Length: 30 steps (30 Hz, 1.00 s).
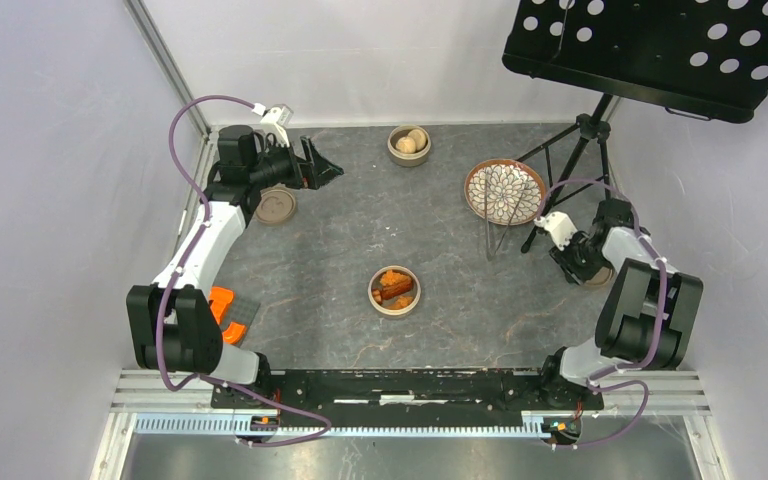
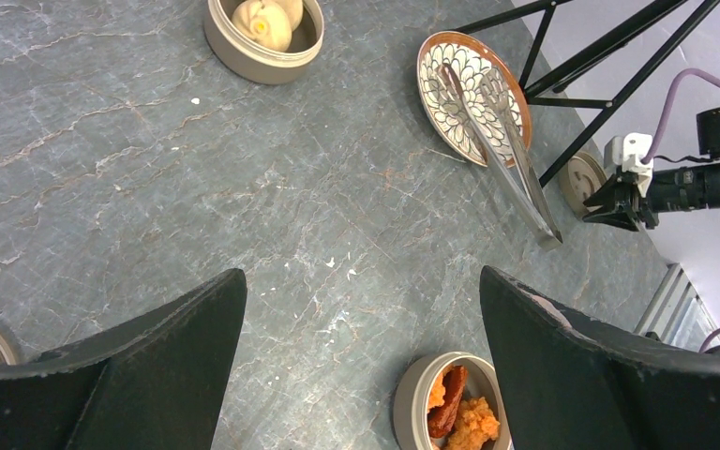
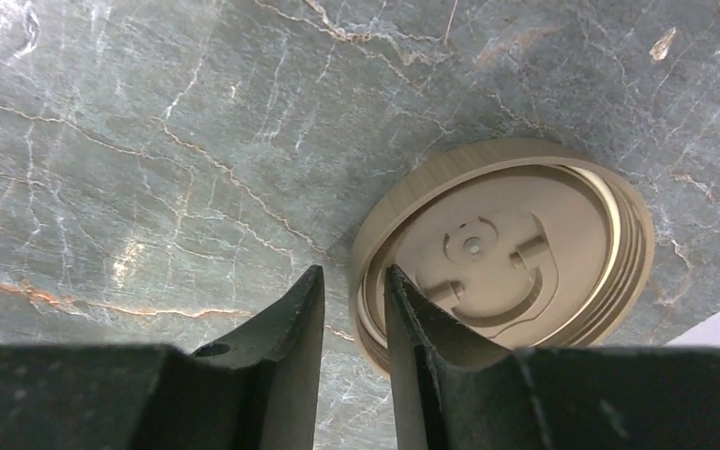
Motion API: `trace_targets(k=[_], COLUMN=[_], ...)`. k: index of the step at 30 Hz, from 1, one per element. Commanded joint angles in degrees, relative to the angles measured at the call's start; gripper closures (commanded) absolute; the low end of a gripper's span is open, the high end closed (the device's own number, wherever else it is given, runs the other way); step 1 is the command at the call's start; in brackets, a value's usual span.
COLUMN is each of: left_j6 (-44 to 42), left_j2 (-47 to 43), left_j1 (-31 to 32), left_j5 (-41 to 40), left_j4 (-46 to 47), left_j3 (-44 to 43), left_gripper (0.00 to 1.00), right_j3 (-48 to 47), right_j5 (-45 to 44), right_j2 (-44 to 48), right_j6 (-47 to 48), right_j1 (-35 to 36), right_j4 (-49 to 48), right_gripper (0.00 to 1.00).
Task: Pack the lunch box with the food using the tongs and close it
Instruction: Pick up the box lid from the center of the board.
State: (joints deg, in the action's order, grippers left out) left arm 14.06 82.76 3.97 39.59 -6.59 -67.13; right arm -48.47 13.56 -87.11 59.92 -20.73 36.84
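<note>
Ahead of my left pincer (image 2: pixel 362 274), bare table (image 2: pixel 244 187) lies wide. Tripod legs (image 2: pixel 628 94) crowd the plate (image 2: pixel 441 94) and tongs (image 2: pixel 508 159).

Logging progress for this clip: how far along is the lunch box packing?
Done: food packed; buns and orange chunks sit in separate open containers. In hand: the right gripper straddles a lid rim. Left: the tongs lie on the plate; only closing remains.

The tongs (image 1: pixel 493 240) rest against the patterned plate (image 1: pixel 470 190); the far bowl (image 1: pixel 409 160) holds 2 buns (image 1: pixel 407 143), the near bowl (image 1: pixel 373 297) orange chunks (image 1: pixel 393 279).
</note>
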Motion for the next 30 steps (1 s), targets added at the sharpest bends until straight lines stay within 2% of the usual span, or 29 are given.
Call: trace_targets(k=[1, 4, 7, 8, 15, 21, 25, 30], left_j6=[-0.8, -0.8, -0.8, -0.8, -1.2, -3.1, -5.0, -13.4], left_j2=[-1.2, -1.0, -0.7, -0.6, -0.4, -0.7, -1.2, -2.0], left_j1=[0.2, 0.2, 0.2, 0.2, 0.2, 0.2, 0.2, 0.5], left_j5=[0.9, 1.1, 1.2, 1.3, 1.5, 1.8, 2.8, 6.2], left_j4=[2.0, 2.0, 2.0, 1.9, 1.8, 0.0, -0.6, -2.9], left_j3=[-1.9, -2.1, -2.5, -2.6, -2.7, -2.7, -2.8, -3.6], left_gripper=[0.00, 0.00, 0.00, 0.00, 0.00, 0.00, 0.00, 0.00], right_j3=[5.5, 7.7, 6.2, 5.4, -2.4, -11.2, -15.8, -21.5], right_j5=[-0.5, -0.7, -0.5, -0.5, 4.2, 12.6, 16.2, 20.7], right_j2=[2.0, 3.5, 5.3, 6.2, 13.3, 17.4, 18.9, 20.7], right_j6=[-1.4, -2.3, -3.3, -3.7, -5.4, -5.6, -6.1, -8.0], right_j1=[0.3, 0.3, 0.2, 0.1, -0.6, 0.4, 4.9, 14.1], right_j4=[-1.1, -1.6, -0.1, 0.7, 10.3, 19.0, 22.9, 24.9], right_gripper=[0.67, 0.80, 0.98, 1.00, 1.00, 1.00, 1.00, 1.00])
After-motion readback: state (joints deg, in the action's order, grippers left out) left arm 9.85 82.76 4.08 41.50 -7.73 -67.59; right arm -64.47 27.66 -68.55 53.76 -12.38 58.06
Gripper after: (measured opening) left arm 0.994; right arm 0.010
